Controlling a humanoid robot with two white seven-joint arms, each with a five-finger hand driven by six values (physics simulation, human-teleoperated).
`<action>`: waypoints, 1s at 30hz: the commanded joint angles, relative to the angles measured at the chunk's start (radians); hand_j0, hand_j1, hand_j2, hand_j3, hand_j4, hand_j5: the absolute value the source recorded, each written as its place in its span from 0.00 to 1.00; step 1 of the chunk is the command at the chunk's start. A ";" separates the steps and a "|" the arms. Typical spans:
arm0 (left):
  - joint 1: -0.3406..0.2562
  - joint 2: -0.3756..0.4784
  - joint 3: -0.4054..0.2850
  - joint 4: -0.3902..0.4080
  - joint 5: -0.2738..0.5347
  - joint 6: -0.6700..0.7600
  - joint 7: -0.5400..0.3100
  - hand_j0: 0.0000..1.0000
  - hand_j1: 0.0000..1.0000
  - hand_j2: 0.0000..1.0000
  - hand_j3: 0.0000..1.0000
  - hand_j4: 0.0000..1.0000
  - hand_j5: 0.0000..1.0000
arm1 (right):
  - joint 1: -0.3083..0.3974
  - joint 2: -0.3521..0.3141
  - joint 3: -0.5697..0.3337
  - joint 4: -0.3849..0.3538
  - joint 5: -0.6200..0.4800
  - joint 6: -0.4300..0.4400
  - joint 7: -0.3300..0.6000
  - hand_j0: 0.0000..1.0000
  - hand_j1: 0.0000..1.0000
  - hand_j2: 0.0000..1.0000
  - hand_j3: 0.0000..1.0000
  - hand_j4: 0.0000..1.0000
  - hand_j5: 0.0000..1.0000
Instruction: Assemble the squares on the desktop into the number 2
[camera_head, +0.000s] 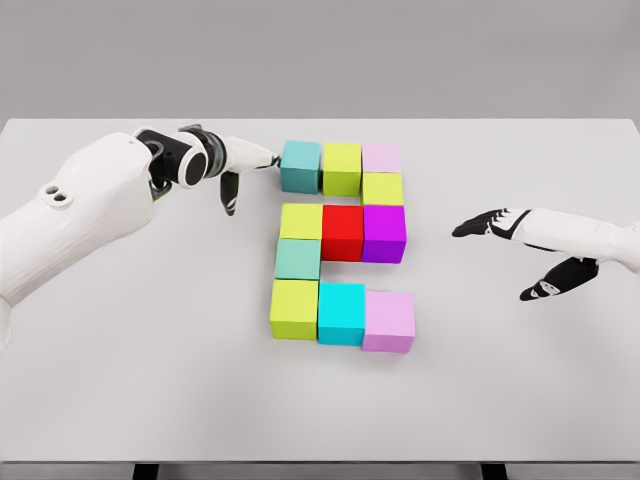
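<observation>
The teal cube at the top-left of the 2 was being nudged by the left robot hand, fingers extended, gripping nothing; next, probably squaring it against the yellow-green cube. The right robot hand hovered open.

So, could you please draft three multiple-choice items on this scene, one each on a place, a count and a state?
1. What does the left hand touch?
A. red block
B. teal block at the top-left
C. pink block at the bottom-right

2. How many blocks form the figure?
A. eleven
B. seven
C. thirteen

3. How is the right hand?
A. gripping a block
B. open, holding nothing
C. out of view

Answers: 1 B, its fingertips meet the teal block. 2 A, rows of three, one, three, one and three. 3 B, its fingers are spread over the bare table, clear of every block.
</observation>
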 joint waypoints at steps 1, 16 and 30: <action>0.000 0.000 0.001 -0.002 -0.002 -0.002 0.000 1.00 1.00 1.00 1.00 1.00 1.00 | 0.000 0.000 0.000 -0.001 -0.008 0.003 0.000 1.00 1.00 1.00 1.00 1.00 1.00; 0.003 0.000 0.001 -0.014 -0.002 -0.003 0.000 1.00 1.00 1.00 1.00 1.00 1.00 | 0.006 0.003 0.000 -0.012 -0.008 0.003 0.000 1.00 1.00 1.00 1.00 1.00 1.00; 0.000 0.066 0.013 -0.014 -0.001 -0.005 0.000 1.00 1.00 1.00 1.00 1.00 1.00 | 0.008 0.003 0.000 -0.010 -0.008 0.003 0.000 1.00 1.00 1.00 1.00 1.00 1.00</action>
